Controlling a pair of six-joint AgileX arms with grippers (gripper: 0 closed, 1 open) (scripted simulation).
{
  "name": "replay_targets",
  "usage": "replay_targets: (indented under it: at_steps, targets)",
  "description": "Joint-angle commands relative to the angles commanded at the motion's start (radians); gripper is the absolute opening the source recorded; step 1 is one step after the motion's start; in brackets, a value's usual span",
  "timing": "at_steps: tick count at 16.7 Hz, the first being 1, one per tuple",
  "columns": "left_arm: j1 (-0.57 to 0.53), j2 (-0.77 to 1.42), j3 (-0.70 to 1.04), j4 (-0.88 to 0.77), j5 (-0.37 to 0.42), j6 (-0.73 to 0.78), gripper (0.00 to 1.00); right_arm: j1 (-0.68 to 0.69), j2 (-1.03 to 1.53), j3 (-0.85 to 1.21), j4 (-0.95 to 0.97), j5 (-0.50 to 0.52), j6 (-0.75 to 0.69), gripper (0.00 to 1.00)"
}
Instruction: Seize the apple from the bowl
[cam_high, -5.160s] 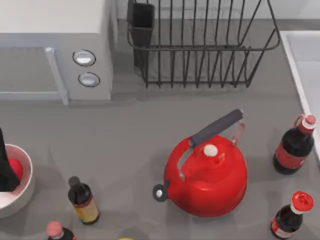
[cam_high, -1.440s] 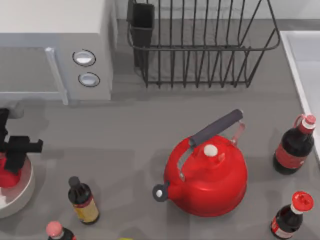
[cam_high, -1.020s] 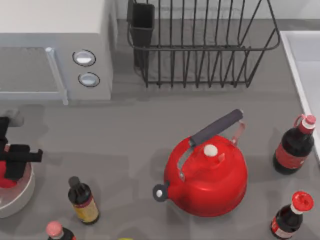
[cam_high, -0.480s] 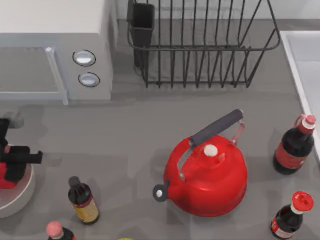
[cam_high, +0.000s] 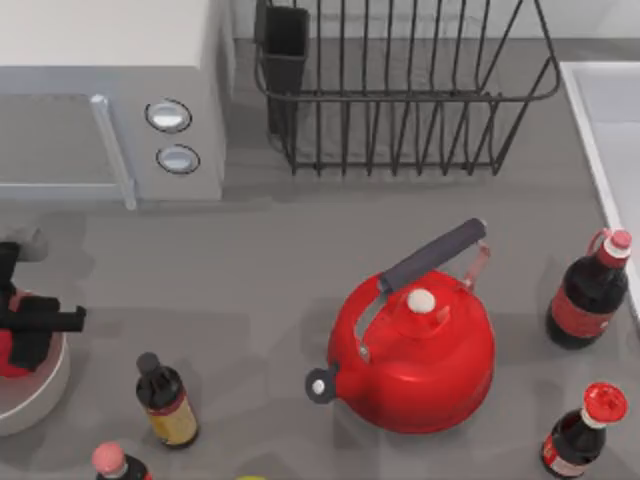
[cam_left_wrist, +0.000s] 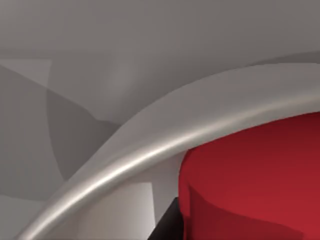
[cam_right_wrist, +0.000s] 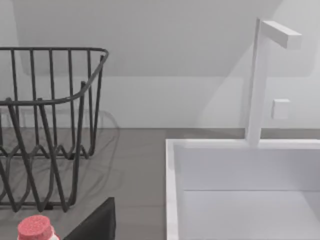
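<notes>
Sinking a little over the last moments, the left tool (cam_high: 22, 322) is still coming down around the apple (cam_high: 10, 350), still inside the bowl (cam_high: 45, 385) on the tabletop, so the grab is not yet secured.

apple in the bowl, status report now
Left gripper open around the apple, in the bowl. Right arm parked by the sink. Nothing in the way.

Apple (cam_high: 10, 350) in bowl (cam_high: 40, 390), table's left edge.

The left end effector (cam_high: 22, 335) is matte black and blocky.
</notes>
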Motion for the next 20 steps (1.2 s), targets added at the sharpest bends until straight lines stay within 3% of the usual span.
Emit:
replay_targets:
  at_steps: [6,7,11,15,20]
  targets:
    - [0.0,0.0,0.0,0.0,0.0,0.0,0.0,0.0,0.0,0.0,0.0,0.0,0.0,1.0]
    - [0.005,-0.157,-0.004,-0.121,-0.005,0.018,0.0,0.0,0.0,0.0,0.0,0.0,0.0,1.0]
    - [0.004,-0.148,0.064,-0.191,-0.005,0.017,0.0,0.0,0.0,0.0,0.0,0.0,0.0,1.0]
    - [0.001,-0.141,0.298,-0.43,-0.005,0.014,0.0,0.0,0.0,0.0,0.0,0.0,0.0,1.0]
    - [-0.004,-0.16,0.708,-0.874,-0.005,0.009,0.0,0.0,0.0,0.0,0.0,0.0,0.0,1.0]
